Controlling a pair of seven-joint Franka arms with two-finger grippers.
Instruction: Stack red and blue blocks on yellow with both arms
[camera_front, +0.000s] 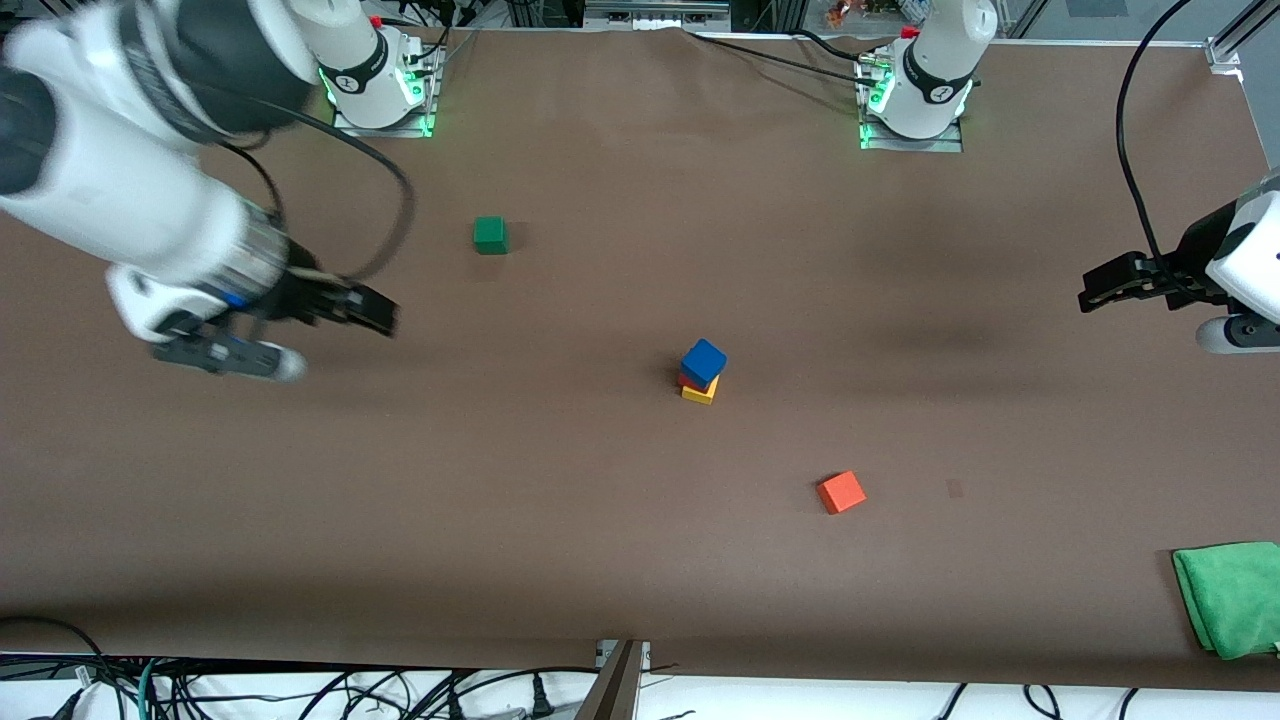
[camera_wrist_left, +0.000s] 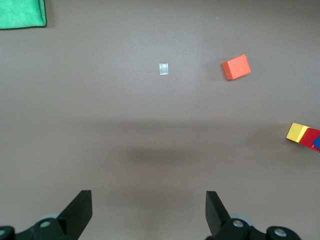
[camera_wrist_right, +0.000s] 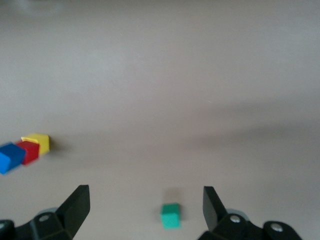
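The blue block (camera_front: 704, 361) sits on the red block (camera_front: 688, 380), which sits on the yellow cube (camera_front: 700, 392), a slightly askew stack in the middle of the table. My right gripper (camera_front: 383, 314) is open and empty, in the air toward the right arm's end, well apart from the stack. My left gripper (camera_front: 1092, 290) is open and empty at the left arm's end. The left wrist view shows its gripper (camera_wrist_left: 148, 200) over bare table, with the yellow cube (camera_wrist_left: 297, 132) and red block (camera_wrist_left: 311, 136) at the edge. The right wrist view shows its gripper (camera_wrist_right: 145, 197), the yellow cube (camera_wrist_right: 39, 142), the red block (camera_wrist_right: 29, 151) and the blue block (camera_wrist_right: 10, 157).
A dark green cube (camera_front: 490, 235) lies farther from the front camera than the stack, toward the right arm's end; it also shows in the right wrist view (camera_wrist_right: 170, 215). An orange cube (camera_front: 841, 492) lies nearer the camera. A green cloth (camera_front: 1232, 597) lies at the left arm's near corner.
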